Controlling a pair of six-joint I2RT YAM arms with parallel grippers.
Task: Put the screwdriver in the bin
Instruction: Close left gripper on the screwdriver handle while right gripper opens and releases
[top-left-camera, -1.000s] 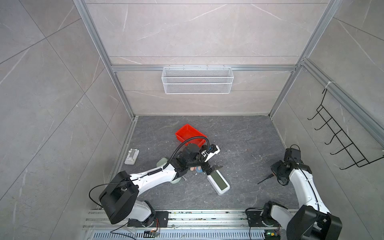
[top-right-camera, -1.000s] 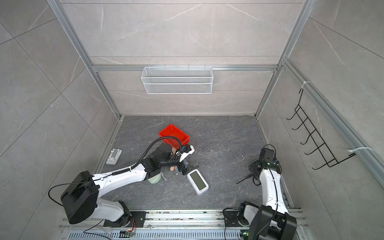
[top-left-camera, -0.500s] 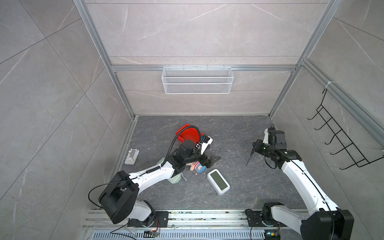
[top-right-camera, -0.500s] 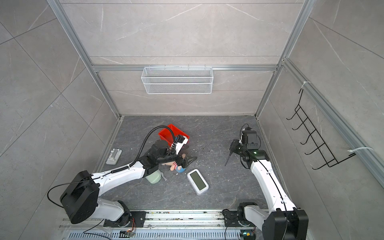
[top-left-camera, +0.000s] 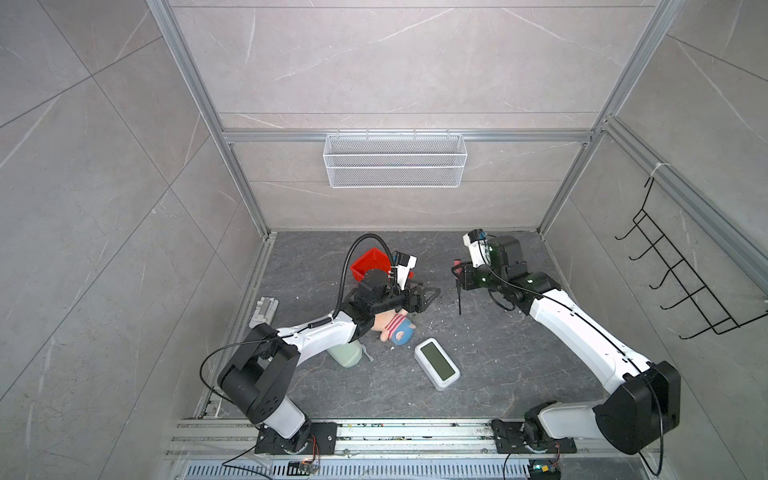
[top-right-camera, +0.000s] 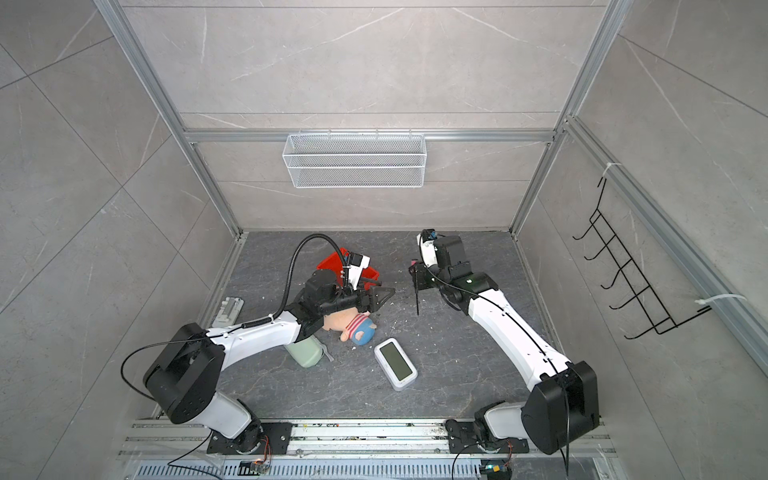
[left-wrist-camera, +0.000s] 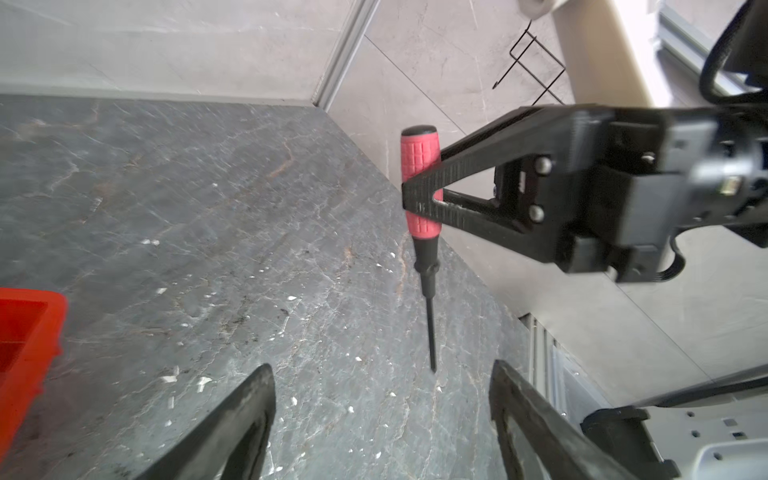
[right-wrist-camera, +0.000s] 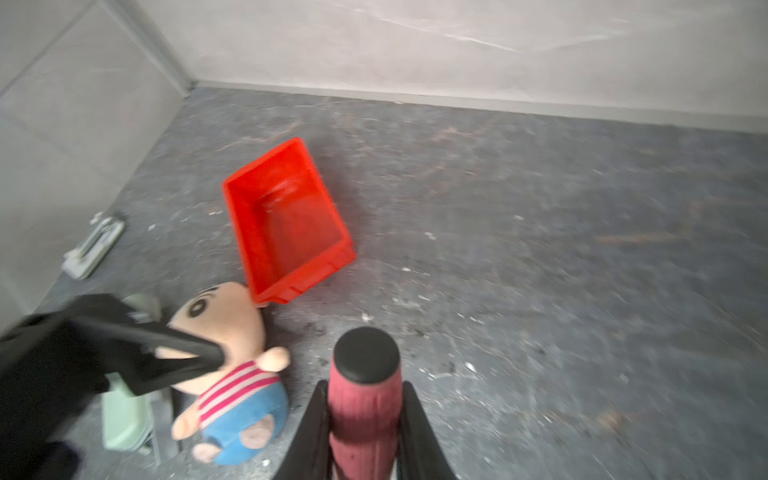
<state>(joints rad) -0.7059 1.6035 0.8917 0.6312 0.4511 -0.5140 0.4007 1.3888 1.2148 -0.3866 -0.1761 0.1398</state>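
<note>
- My right gripper (left-wrist-camera: 419, 187) is clenched on the screwdriver (left-wrist-camera: 424, 253). In the right wrist view a finger presses each side of the red handle.
- The screwdriver hangs upright, black cap up and thin shaft pointing down at the floor (left-wrist-camera: 208, 208). In both top views it stands right of centre, at mid depth.
- My left gripper (left-wrist-camera: 380, 370) is released: the jaws stand spread with nothing between them. It points right toward the screwdriver, near it but apart.
- The bin (right-wrist-camera: 266, 160) sits on the floor, left of the screwdriver and well apart from it. It is partly hidden in both top views.
- A plush doll (right-wrist-camera: 232, 374) lies just near of the bin, its head at the bin's near corner.
</note>
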